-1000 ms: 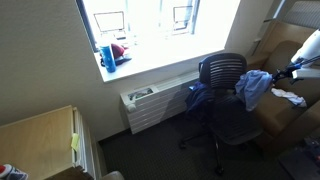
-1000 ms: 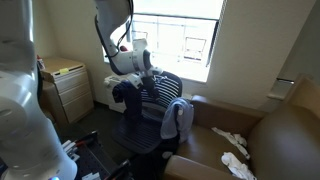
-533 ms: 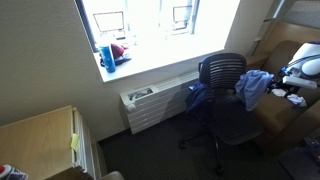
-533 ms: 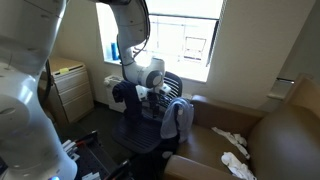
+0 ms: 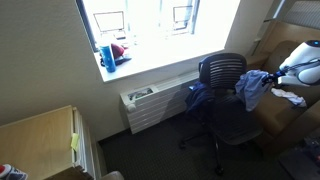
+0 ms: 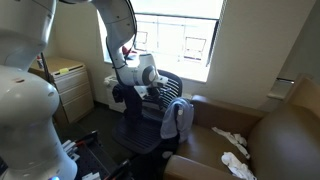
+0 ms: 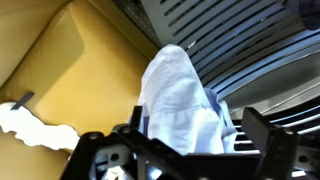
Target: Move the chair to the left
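Your chair [image 5: 224, 92] stands in front of the radiator [image 5: 152, 104] under the window [image 5: 150, 20], with its ribbed backrest on the window side and its seat toward the room; its wheeled base is on the dark floor. The armchair [image 5: 292, 112] is just beside it, on the side where your arm comes in. A pale cloth [image 5: 254, 88] hangs over the chair's armrest nearest the armchair; a darker garment [image 5: 197, 97] hangs off the opposite armrest, near the radiator.

In an exterior view your gripper [image 6: 151, 90] is at the backrest, above the seat and between the two draped armrests; you cannot tell from there whether it touches the mesh. In another exterior view the gripper [image 5: 278, 76] reaches in from over the armchair toward the pale cloth.

In the wrist view the gripper [image 7: 185, 140] has its fingers [image 7: 95, 152] spread wide; the pale cloth sits up in the gap between them, and the backrest ribs run across the upper right; whether either finger touches the cloth you cannot tell.

White rags [image 6: 232, 140] lie on the armchair's seat, well apart from the chair; a cabinet [image 6: 65, 88] stands against the wall on the chair's far side; a blue cup [image 5: 107, 55] sits on the sill.
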Controlling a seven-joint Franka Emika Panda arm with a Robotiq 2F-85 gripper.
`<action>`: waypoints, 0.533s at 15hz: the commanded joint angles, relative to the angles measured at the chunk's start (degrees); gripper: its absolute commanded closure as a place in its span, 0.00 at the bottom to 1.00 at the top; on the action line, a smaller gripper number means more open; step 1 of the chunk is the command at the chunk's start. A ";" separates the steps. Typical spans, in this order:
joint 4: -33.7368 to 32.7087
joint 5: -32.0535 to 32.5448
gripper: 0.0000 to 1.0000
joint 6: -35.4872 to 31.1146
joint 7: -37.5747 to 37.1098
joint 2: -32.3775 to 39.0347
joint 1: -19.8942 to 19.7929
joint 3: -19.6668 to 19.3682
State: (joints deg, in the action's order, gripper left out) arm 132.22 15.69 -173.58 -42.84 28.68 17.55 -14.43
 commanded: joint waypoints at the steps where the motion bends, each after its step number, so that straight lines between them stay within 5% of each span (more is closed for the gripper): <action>1: -1.75 1.22 0.00 -10.93 0.38 7.82 15.19 -14.64; 3: -2.59 -4.58 0.00 -17.18 4.71 13.60 22.34 -21.80; 4: -0.27 -9.03 0.00 -12.15 8.04 7.63 17.79 -15.54; 7: -1.59 -12.68 0.00 -16.02 10.85 12.67 22.05 -19.34; 8: -1.99 -16.45 0.00 -21.38 10.85 16.04 24.66 -23.36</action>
State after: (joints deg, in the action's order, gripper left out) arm 130.14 8.93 -189.61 -38.38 41.93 39.92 -35.23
